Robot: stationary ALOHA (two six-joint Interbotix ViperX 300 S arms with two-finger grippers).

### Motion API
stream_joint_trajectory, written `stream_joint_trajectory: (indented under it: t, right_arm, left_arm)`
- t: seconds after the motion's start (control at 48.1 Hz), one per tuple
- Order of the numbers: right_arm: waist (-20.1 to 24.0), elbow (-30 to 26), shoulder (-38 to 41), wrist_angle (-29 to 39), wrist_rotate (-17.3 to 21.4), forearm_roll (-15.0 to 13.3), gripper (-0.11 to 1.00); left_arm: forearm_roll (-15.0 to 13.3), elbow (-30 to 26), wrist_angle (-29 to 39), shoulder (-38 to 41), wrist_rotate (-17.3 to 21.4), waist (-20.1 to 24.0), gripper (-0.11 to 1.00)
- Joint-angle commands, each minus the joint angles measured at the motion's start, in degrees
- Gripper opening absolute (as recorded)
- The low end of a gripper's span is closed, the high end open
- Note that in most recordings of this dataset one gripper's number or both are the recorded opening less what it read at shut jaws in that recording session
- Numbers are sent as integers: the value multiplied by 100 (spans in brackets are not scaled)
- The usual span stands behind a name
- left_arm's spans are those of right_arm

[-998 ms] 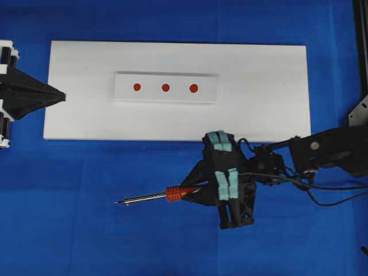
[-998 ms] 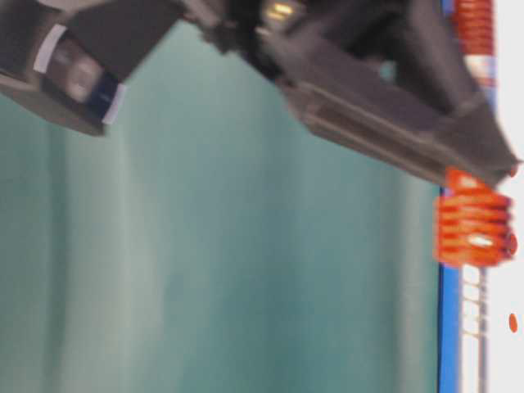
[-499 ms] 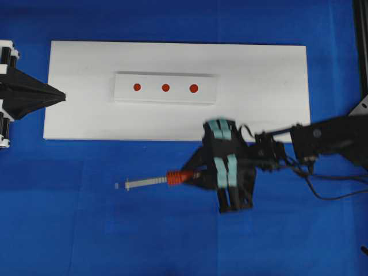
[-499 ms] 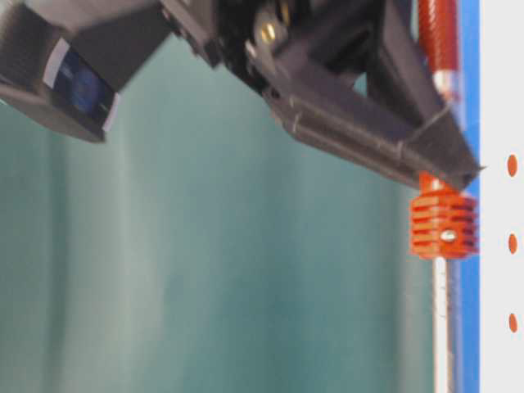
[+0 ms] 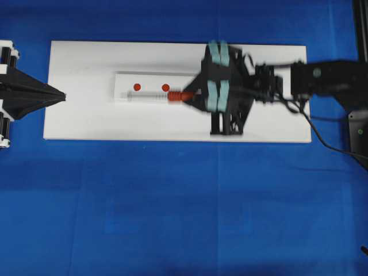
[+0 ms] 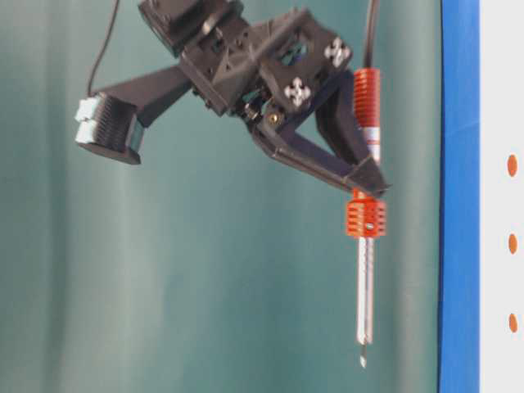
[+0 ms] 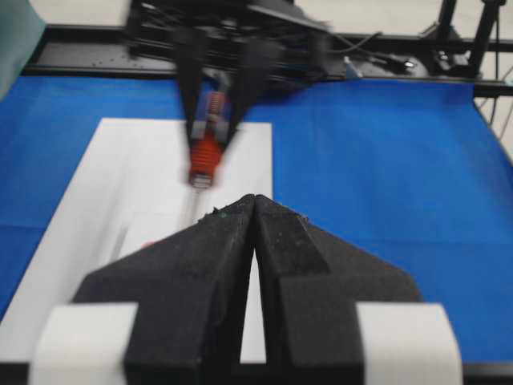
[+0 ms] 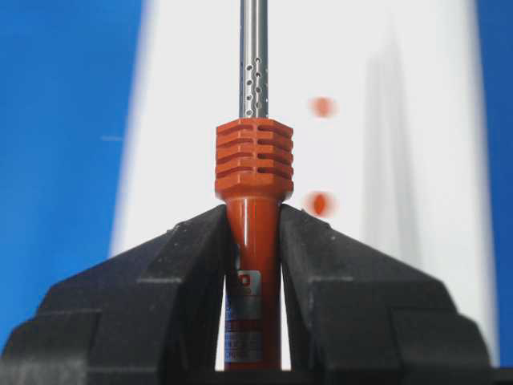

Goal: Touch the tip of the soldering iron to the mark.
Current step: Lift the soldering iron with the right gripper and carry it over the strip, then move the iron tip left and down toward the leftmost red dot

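No containers in sight. A white board lay on the blue cloth, w/ a smaller white strip on it carrying red marks; teal backdrop behind in the table-level view. My right claw pinched the soldering iron by its orange handle, held above the board. Its long axis ran along the strip, tip pointing twd my left claw, which sat pressed together at the board's left edge.
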Motion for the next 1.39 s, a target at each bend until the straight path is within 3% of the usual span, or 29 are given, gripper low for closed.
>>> stream_joint_trajectory:
  t: [0.0,0.208,0.499,0.832,1.373]
  right_arm:
    - [-193,-220,-158,44,-9,-246,7]
    - [-527,-308,-114,132,-9,-510,7]
    - [-536,-316,-114,352,-9,-519,7]
    - [-563,-448,-88,1916,-62,-536,7]
    - [-554,-457,-88,1600,-202,-519,7]
  left_arm:
    - [9,-44,-44,44,-9,9,0]
    - [9,-44,-53,53,-9,9,0]
    - [9,-44,-53,53,0,9,0]
    - [9,-44,-53,53,0,18,0]
    - [9,-44,-53,53,0,18,0]
